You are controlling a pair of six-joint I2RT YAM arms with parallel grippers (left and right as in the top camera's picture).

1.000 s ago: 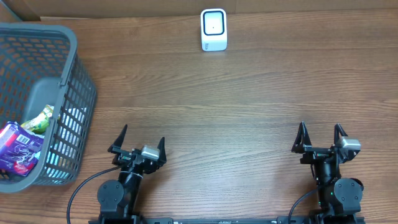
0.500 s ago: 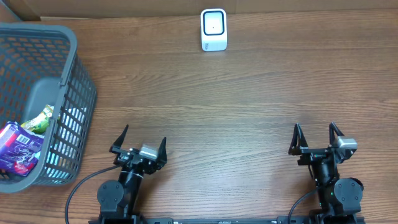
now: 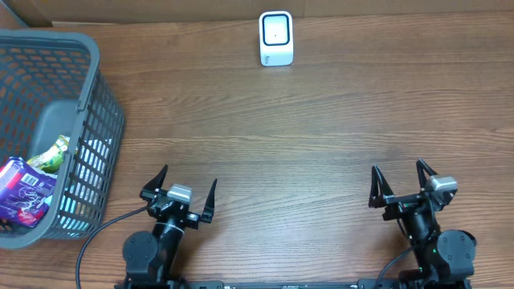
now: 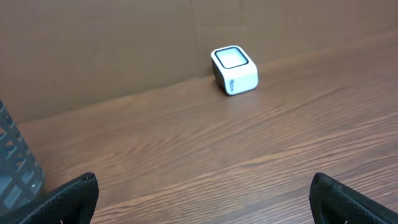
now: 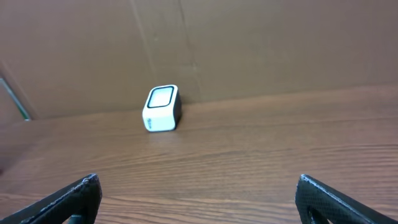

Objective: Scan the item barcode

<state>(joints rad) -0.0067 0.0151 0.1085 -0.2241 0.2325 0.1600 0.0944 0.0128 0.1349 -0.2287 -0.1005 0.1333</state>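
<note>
Basket [image 3: 100, 136]: far left of the table [image 3: 321, 128].
Packets: a purple packet [image 3: 22, 193] and a green packet [image 3: 50, 154] lie in the basket's near corner. These are the things to scan, and a barcode shows on top of the purple one.
Left gripper [image 3: 186, 181]: jaws spread wide and holding nothing. It is nearest the basket, so it should probably make the pick. It should come down over the rim and pinch a packet by its edge, leaving the barcode uncovered.
Scanner [image 3: 275, 38]: at the far edge in the middle, well apart from both arms. The barcode should be turned toward its window.
Right gripper [image 3: 398, 170]: wide open and empty.
Overhead only: shows what the basket holds.
Wrist views only: show the scanner's side and the cardboard wall behind it. The left wrist view catches only a sliver of the basket.
</note>
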